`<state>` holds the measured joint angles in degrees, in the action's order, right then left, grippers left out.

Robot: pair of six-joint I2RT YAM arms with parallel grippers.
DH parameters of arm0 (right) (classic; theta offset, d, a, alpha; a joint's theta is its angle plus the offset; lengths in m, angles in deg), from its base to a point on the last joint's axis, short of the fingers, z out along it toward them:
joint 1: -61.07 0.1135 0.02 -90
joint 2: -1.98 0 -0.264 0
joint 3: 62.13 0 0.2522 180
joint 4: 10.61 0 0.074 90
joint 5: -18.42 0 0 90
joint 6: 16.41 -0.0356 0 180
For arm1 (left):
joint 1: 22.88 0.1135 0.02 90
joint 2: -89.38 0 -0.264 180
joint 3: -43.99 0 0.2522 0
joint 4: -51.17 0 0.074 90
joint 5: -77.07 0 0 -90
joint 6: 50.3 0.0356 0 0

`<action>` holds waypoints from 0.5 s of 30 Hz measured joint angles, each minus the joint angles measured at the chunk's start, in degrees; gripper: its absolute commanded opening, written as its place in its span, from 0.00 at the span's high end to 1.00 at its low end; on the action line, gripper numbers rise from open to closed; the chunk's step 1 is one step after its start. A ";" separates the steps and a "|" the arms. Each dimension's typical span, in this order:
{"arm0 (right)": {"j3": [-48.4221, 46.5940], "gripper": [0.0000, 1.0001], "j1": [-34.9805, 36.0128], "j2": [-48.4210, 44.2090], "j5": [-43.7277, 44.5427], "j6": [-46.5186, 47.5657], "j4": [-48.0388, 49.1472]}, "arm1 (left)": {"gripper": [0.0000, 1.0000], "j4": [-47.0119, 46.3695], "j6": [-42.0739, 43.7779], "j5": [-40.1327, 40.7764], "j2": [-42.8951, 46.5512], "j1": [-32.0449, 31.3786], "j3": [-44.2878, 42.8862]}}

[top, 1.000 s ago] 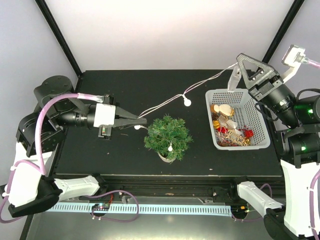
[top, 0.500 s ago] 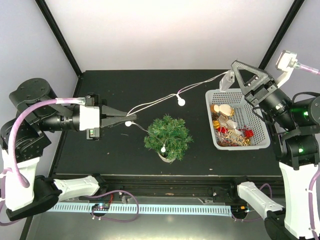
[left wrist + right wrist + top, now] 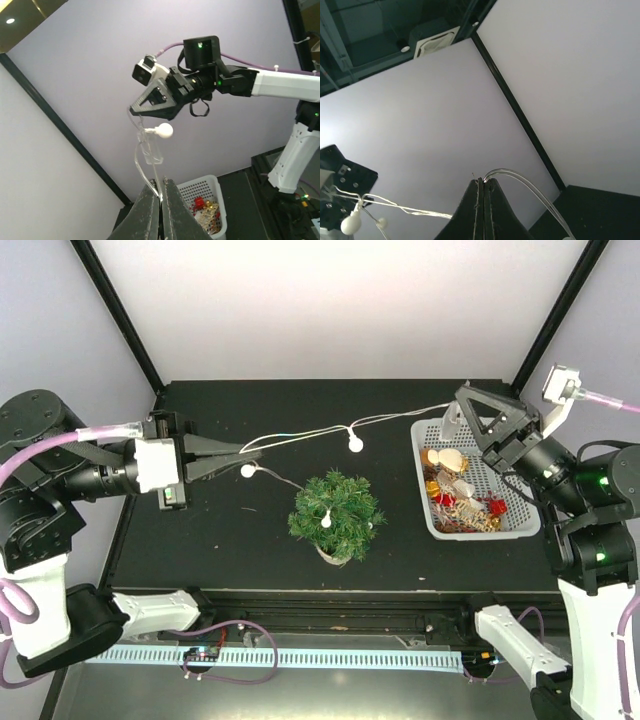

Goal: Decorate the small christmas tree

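The small christmas tree (image 3: 336, 515) stands on the black table, one white bulb resting on it. A clear light string (image 3: 300, 436) with white bulbs (image 3: 354, 443) hangs stretched between both grippers above the tree. My left gripper (image 3: 256, 451) is shut on the string's left part, up and left of the tree; in the left wrist view the wire (image 3: 148, 165) runs into the closed fingertips (image 3: 161, 184). My right gripper (image 3: 458, 398) is shut on the string's right end above the basket's far left corner; the right wrist view shows the wire (image 3: 520, 180) pinched at the tips (image 3: 483, 180).
A white mesh basket (image 3: 478, 525) holding several ornaments sits right of the tree, also visible in the left wrist view (image 3: 202, 189). Black frame posts (image 3: 115, 310) rise at the table's back corners. Cable tracks run along the near edge.
My left gripper has pulled left and up with the string, drawing it taut. My right gripper has shifted left and lower. A bulb on the tree has moved up the foliage.
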<state>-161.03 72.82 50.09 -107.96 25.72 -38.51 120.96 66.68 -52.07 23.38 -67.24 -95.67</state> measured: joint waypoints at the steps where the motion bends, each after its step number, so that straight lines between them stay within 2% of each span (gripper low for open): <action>1: 1.03 0.99 0.09 -0.42 0.00 0.35 -0.09 | 0.98 -0.07 -0.04 0.61 -0.26 0.00 -0.44; 11: 9.79 0.99 0.17 -3.13 0.04 2.43 -0.31 | 0.98 -0.57 -1.16 3.52 -1.79 0.00 -0.48; 15: 11.08 0.99 0.15 -3.67 0.83 2.80 0.04 | 0.98 -3.52 -2.60 3.61 -3.02 0.00 -0.48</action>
<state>-149.95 72.97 46.42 -107.13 28.51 -38.46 117.44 64.08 -48.46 20.37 -67.24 -96.15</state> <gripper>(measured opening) 0.013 0.023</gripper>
